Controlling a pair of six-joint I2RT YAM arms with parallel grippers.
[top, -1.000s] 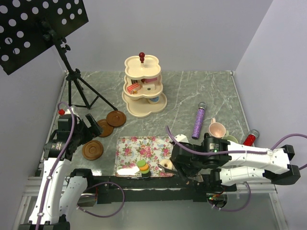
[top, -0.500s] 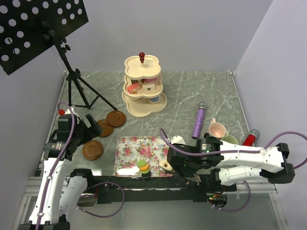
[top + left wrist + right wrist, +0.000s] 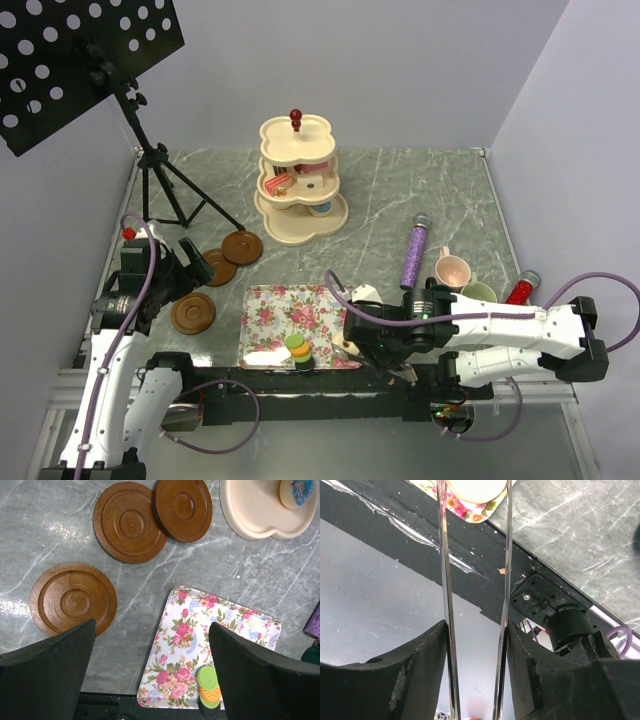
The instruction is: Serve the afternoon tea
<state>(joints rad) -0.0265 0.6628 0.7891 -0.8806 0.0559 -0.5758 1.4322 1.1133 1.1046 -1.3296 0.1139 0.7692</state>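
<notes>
Saucers point(image 3: 73, 599) lie near the left edge of the table point(image 3: 420, 190) under the left claw point(image 3: 152, 625), spread wide and empty. Mid-table toward the far edge stands the three-tier stand point(image 3: 285, 228). At the near right corner of the floral tray point(image 3: 290, 305) sits the cream doughnut point(image 3: 476, 490), below the narrowed right claw point(image 3: 349, 346). That arm is nearer; the stand lies farther in and slightly left.
</notes>
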